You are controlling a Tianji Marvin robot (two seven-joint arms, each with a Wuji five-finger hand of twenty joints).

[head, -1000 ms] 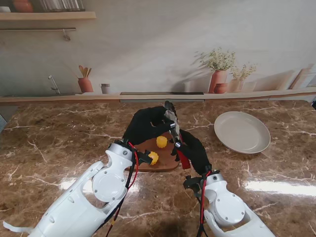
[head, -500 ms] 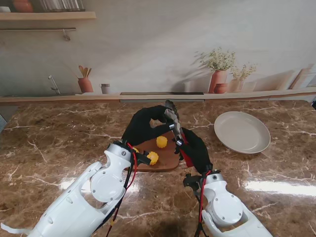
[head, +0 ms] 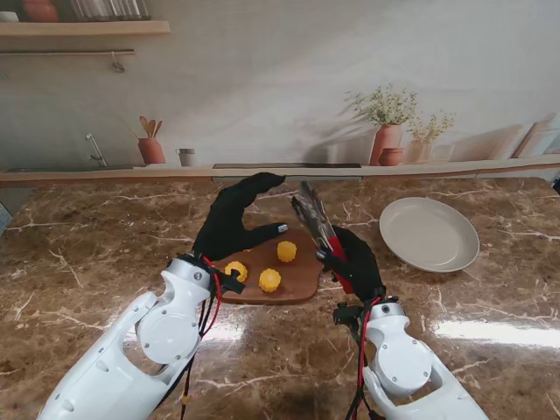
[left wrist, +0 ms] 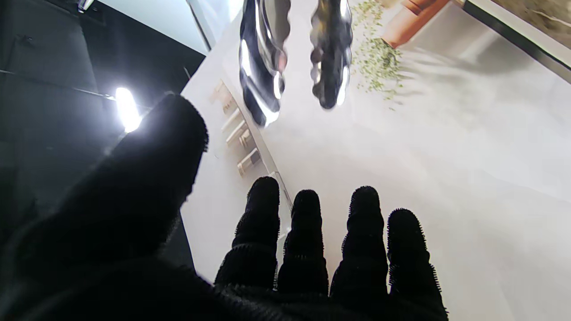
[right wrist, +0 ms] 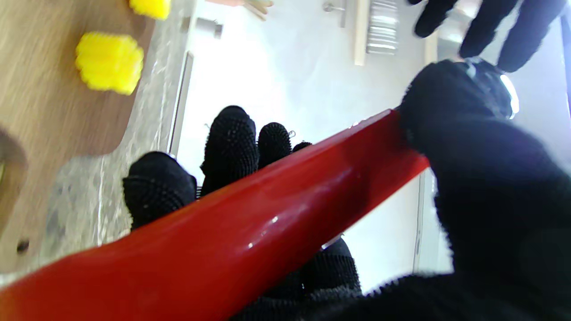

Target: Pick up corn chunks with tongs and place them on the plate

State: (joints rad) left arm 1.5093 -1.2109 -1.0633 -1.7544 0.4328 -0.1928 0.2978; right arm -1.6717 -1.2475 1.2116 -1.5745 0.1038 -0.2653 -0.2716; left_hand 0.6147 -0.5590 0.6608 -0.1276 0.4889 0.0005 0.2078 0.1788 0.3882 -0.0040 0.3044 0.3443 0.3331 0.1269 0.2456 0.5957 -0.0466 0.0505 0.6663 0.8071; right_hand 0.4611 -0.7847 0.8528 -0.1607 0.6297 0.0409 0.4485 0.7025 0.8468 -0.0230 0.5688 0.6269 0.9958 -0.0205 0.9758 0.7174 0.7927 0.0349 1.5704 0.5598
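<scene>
Four yellow corn chunks (head: 286,251), (head: 269,280), (head: 234,270) lie on a wooden cutting board (head: 302,278). My right hand (head: 353,262) is shut on the red handle of the tongs (head: 311,214), at the board's right edge. Their metal tips point up and away from me, slightly apart, with nothing between them. In the right wrist view the red handle (right wrist: 267,223) crosses my palm, and a corn chunk (right wrist: 109,62) shows on the board (right wrist: 40,111). My left hand (head: 232,226) hovers open over the board's left side, apart from the tongs. The tong tips (left wrist: 263,58) hang beyond its spread fingers.
A white plate (head: 429,234) holding nothing sits on the brown marble table, to the right of the board. A ledge with terracotta pots (head: 388,144) and a wall run along the table's far edge.
My left hand has let go of the tongs and drawn back to the left, uncovering a third corn chunk. My right hand keeps the tongs and has shifted slightly right.
</scene>
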